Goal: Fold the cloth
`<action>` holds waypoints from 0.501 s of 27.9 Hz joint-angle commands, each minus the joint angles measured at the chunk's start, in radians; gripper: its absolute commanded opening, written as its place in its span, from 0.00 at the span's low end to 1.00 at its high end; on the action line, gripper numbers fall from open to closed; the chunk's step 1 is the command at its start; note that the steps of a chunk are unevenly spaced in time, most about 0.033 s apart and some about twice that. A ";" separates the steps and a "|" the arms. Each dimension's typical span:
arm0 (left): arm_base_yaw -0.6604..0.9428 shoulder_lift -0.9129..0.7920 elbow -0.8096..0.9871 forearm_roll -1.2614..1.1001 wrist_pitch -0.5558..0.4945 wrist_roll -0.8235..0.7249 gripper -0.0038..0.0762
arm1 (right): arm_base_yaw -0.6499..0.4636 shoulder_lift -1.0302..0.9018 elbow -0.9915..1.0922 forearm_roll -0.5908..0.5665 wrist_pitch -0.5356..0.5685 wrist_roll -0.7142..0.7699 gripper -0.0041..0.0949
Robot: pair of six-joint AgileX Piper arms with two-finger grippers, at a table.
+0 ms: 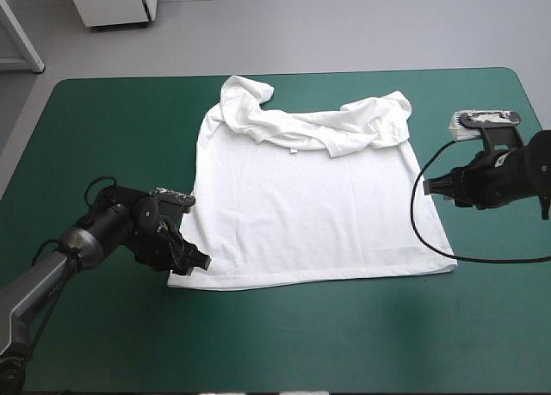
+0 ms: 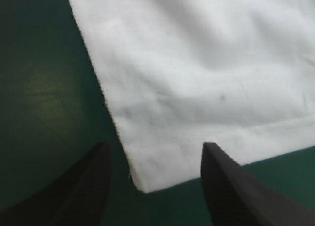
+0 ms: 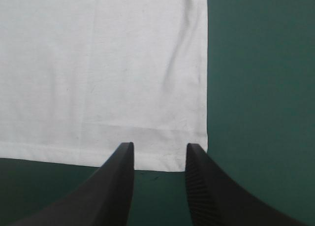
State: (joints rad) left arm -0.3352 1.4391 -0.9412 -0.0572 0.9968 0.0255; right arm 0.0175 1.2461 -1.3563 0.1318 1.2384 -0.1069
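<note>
T-shirt [image 1: 318, 214]: white, spread flat at the middle of the counter [image 1: 103, 137] and lying well inside the near, left and right counter edges.
Far end: sleeves and neck are bunched in a crumpled ridge [image 1: 314, 120], reaching the counter's far edge at its left end.
Hem: straight, toward the near edge, with 2 square corners lying flat.
Left tool [image 1: 196, 259]: low at the hem's left corner and released. Its 2 black fingers [image 2: 78, 191] stand wide apart, with the corner tip [image 2: 140, 186] lying between them.
Right tool [image 1: 430, 187]: at the shirt's right side edge and released. Its 2 fingers [image 3: 115, 186] stand slightly apart. In the right wrist view a straight stitched edge runs across at the fingertips, and a corner [image 3: 204, 159] sits just beside 1 of them.
Open room: bare teal-green cover runs in a wide band along the near edge. There are broad stretches left and right of the shirt and a narrower strip beyond the ridge's middle and right.
</note>
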 commanded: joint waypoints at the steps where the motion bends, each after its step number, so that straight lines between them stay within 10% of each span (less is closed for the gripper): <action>1: -0.002 -0.037 0.018 0.004 -0.035 -0.042 0.55 | -0.004 -0.034 -0.022 0.002 -0.029 -0.004 0.38; 7: -0.002 -0.037 0.073 -0.010 -0.094 -0.044 0.53 | -0.004 -0.042 -0.022 0.002 -0.033 0.000 0.38; 14: -0.002 -0.037 0.168 -0.056 -0.185 -0.057 0.04 | -0.004 -0.042 -0.022 0.002 -0.031 0.000 0.38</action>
State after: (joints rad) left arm -0.3352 1.4209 -0.7956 -0.0796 0.8488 -0.0216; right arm 0.0175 1.2342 -1.3563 0.1318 1.2384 -0.1039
